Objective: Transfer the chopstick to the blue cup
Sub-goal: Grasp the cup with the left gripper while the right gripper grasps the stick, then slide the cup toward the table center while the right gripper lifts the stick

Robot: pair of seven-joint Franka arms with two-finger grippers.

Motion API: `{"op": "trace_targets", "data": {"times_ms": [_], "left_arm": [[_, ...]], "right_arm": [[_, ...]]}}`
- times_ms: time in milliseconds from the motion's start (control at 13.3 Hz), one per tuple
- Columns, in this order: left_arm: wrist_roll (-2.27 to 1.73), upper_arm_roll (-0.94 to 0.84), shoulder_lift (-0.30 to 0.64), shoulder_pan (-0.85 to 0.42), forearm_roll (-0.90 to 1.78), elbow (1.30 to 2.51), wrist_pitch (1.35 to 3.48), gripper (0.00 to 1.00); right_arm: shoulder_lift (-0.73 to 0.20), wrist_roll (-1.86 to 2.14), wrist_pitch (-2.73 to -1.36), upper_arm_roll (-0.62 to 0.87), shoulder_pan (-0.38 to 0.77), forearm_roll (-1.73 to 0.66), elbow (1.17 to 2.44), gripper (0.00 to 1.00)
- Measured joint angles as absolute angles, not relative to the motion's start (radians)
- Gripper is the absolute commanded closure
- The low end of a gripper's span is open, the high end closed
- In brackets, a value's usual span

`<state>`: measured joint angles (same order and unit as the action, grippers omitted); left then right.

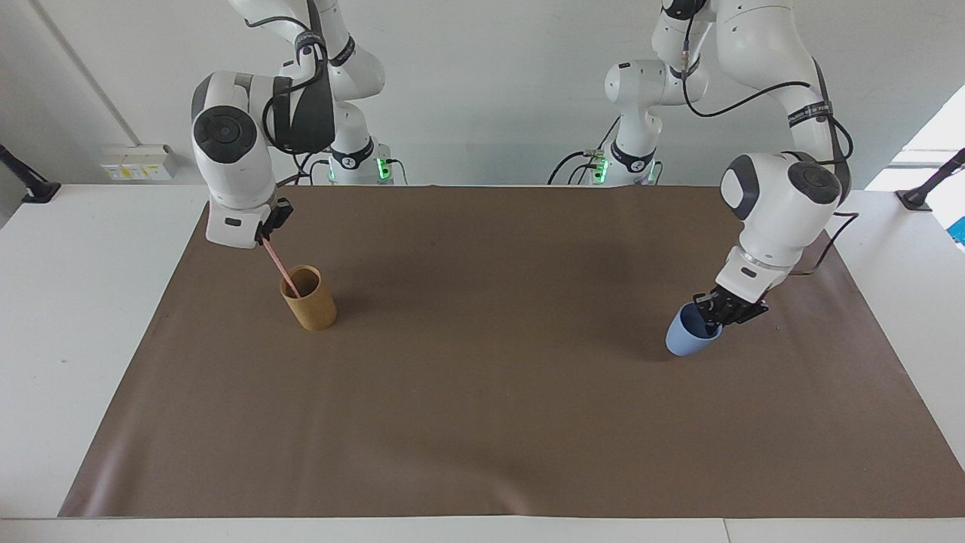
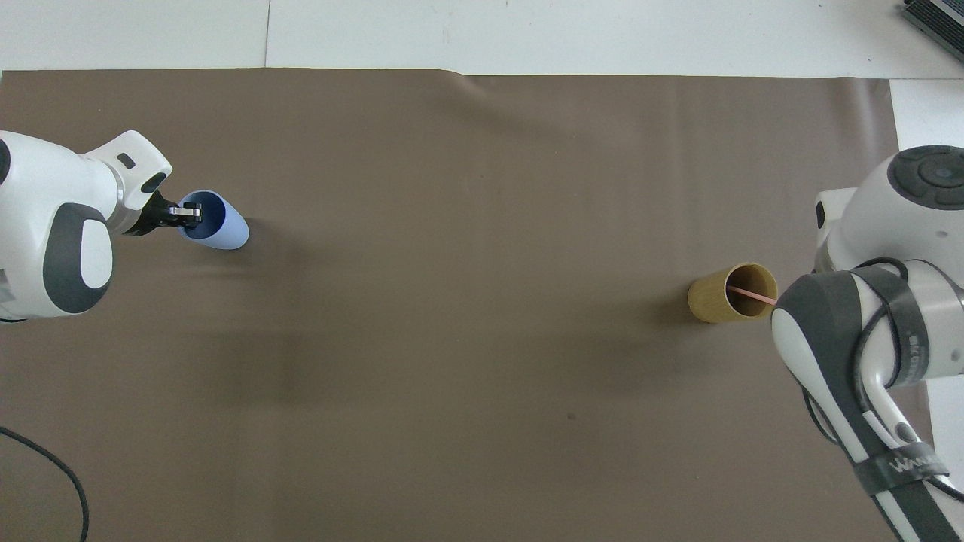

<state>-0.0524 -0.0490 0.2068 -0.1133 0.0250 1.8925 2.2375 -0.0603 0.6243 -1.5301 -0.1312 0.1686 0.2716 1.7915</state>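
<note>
A thin pale-pink chopstick (image 1: 277,264) (image 2: 750,293) leans out of the tan-brown cup (image 1: 310,300) (image 2: 714,298) at the right arm's end of the mat. My right gripper (image 1: 265,235) is shut on the chopstick's upper end, just above that cup; in the overhead view the arm hides it. The light-blue cup (image 1: 684,337) (image 2: 224,230) is tilted at the left arm's end. My left gripper (image 1: 711,320) (image 2: 187,213) is shut on its rim, one finger inside. Whether the cup's base touches the mat cannot be told.
A brown mat (image 1: 482,407) covers most of the white table (image 1: 68,317). A black cable (image 2: 45,474) hangs from the left arm above the mat's near corner. Both arms' elbows hang over the mat's ends.
</note>
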Motion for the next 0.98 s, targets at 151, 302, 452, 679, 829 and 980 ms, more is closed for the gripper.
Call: {"op": "trace_targets", "data": {"times_ms": [151, 302, 452, 679, 829, 980], "left_arm": [[-0.116, -0.052, 0.207, -0.195, 0.025, 1.894, 2.239, 1.00], [-0.209, -0.054, 0.208, -0.280, 0.025, 1.902, 2.249, 1.00], [-0.306, -0.056, 0.208, -0.371, 0.025, 1.910, 2.267, 1.00], [-0.436, -0.056, 0.210, -0.491, 0.025, 1.916, 2.282, 1.00], [-0.509, -0.056, 0.218, -0.559, 0.025, 1.923, 2.299, 1.00], [-0.532, -0.055, 0.226, -0.596, 0.025, 1.929, 2.306, 1.00]], "right_arm": [[-0.057, 0.626, -1.430, -0.131, 0.169, 0.272, 1.717, 1.00], [-0.049, 0.630, -1.316, -0.130, 0.170, 0.272, 1.625, 1.00], [-0.037, 0.631, -1.201, -0.129, 0.174, 0.272, 1.543, 1.00], [-0.015, 0.631, -1.108, -0.123, 0.177, 0.272, 1.497, 1.00], [-0.004, 0.631, -1.092, -0.099, 0.178, 0.272, 1.487, 1.00], [0.002, 0.622, -1.104, -0.070, 0.178, 0.268, 1.483, 1.00]]}}
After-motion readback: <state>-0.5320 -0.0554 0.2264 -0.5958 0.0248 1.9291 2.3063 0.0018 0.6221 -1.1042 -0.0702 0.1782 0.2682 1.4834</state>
